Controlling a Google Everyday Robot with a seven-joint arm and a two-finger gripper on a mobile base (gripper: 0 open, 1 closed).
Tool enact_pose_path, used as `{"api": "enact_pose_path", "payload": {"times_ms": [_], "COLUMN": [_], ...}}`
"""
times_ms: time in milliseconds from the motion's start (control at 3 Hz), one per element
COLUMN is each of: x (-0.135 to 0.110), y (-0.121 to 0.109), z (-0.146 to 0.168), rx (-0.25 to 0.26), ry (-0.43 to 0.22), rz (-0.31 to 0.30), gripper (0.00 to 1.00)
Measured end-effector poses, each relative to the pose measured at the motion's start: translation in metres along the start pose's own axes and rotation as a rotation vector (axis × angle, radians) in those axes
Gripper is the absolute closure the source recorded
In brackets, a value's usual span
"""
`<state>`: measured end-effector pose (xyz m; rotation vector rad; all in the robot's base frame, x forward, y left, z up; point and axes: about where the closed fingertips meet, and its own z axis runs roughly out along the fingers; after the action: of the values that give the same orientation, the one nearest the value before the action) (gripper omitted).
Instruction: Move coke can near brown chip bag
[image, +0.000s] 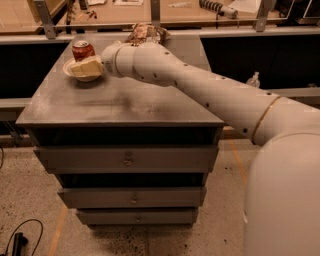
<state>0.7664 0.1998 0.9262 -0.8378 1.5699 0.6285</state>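
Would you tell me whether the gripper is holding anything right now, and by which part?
It cannot be told. The gripper is at the base of the coke can, over the pale bowl, but no hold shows.

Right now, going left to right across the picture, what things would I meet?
First the coke can (the gripper overlaps it, low over the bowl) → brown chip bag → small clear bottle.
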Motion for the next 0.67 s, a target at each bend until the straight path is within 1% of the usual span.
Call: {"api": "enact_pose_path", "payload": {"times_ms": [333, 667], "x": [-0.004, -0.004], "y": [-0.004, -0.01], "z": [0.035, 0.062], "rx": [-0.006, 0.019], "ry": [-0.017, -0.008], "rz": [-0.003, 0.008], "gripper": [0.0, 0.18]}}
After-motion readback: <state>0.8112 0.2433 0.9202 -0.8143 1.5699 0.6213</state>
